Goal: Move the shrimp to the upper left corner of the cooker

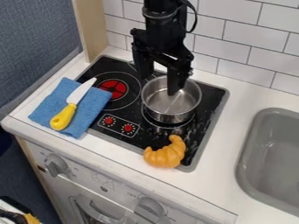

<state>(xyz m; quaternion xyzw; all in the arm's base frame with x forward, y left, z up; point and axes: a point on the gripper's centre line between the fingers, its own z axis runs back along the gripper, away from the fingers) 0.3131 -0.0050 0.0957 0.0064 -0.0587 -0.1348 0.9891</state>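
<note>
The black gripper [159, 85] hangs over the back left part of the metal pot, with its fingers spread wide. Its right finger reaches down inside the pot's outline, and the left one is by the back left rim. An orange, curved, ridged piece, the shrimp [166, 154], lies at the front right corner of the black cooker [204, 127], in front of the pot and well away from the gripper. The cooker's upper left corner is behind the red burner.
The metal pot [170, 114] stands on the cooker's right half. A blue cloth [93, 111] overlaps the left edge, with a yellow-handled knife [63, 117] on it. A grey sink [273, 153] is at the right, and a tiled wall [251, 39] rises behind.
</note>
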